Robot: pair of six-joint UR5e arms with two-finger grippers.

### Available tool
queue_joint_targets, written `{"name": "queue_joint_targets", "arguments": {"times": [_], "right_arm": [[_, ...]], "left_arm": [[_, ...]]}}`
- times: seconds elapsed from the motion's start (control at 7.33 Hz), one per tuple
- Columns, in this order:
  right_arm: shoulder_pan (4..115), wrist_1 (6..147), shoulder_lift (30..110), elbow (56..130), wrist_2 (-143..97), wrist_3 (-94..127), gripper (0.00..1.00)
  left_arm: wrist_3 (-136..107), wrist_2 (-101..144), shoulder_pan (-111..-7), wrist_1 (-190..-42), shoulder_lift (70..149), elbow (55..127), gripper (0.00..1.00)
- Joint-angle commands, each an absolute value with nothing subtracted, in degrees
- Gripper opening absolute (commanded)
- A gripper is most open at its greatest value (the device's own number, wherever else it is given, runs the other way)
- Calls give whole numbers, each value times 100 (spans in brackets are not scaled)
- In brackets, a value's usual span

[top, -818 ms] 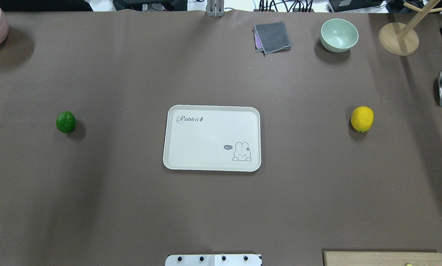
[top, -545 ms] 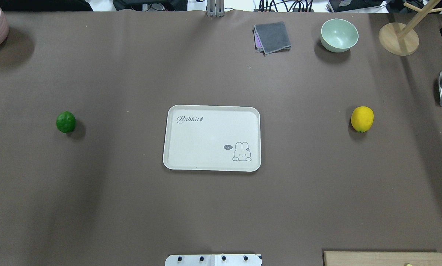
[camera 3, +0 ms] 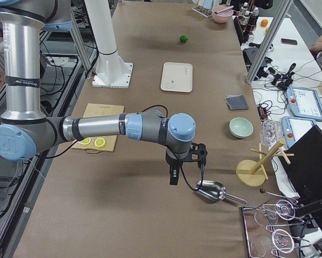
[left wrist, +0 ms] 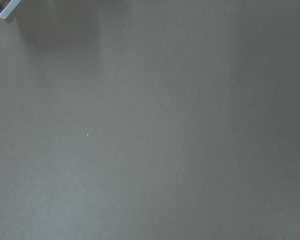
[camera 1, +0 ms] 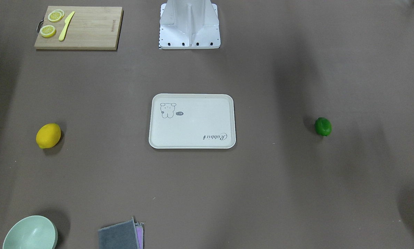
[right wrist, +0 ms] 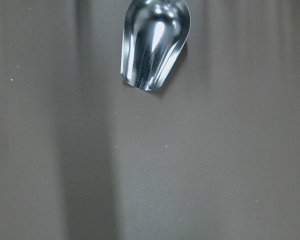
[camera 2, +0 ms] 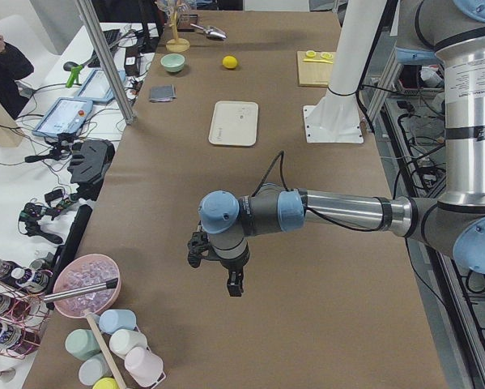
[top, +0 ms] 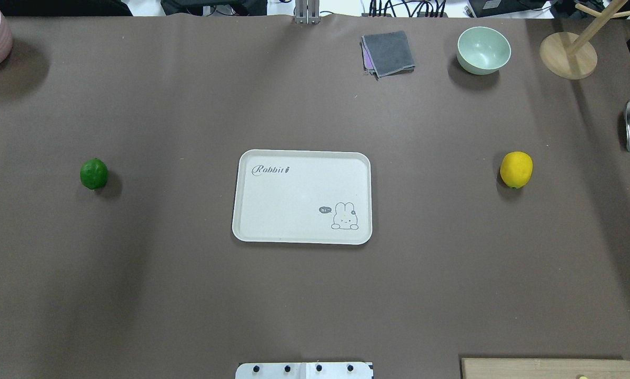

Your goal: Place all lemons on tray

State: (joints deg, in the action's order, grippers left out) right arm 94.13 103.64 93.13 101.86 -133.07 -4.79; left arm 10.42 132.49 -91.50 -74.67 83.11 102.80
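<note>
Shows yellow lemon (top: 516, 169) well right of tray (top: 293, 200), green lemon (top: 93, 173) well left. Probably light, firm, glossy, roll-prone; calls for pinch across short waist. Left gripper (camera 2: 224, 277) and right gripper (camera 3: 185, 170) spread open.

Green lemon (top: 93, 173), yellow lemon (top: 516, 169) flanking bare tray (top: 301, 196).

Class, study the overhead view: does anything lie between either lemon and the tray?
Nothing visible does. Only brown table cover lies between the green lemon and the tray, and between the yellow lemon and the tray.
</note>
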Motion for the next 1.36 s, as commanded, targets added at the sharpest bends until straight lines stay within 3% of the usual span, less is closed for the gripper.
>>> {"name": "queue_joint_targets", "arguments": {"times": [0.0,0.27,0.55,0.82,1.23], "right_arm": [[9361,10371,9264,10195,-13385,-318,98],[9203,10371,9141,10195,-13386,-290,98],[8914,10362,8966,10195,-13491,103,99],[8562,10371,8676,10187,-13491,202,99],[7746,10362,8132,10117,-13588,1227,98]], "left_arm": [[845,13183,-9010,-7392,8577,10466,98],[-220,13236,-8415,-7163,8700,11002,98],[-1829,13516,-7466,-7137,9680,10891,98],[-2956,13815,-6763,-7128,10945,10120,98],[-2962,13808,-6197,-7721,11470,9179,97]]}}
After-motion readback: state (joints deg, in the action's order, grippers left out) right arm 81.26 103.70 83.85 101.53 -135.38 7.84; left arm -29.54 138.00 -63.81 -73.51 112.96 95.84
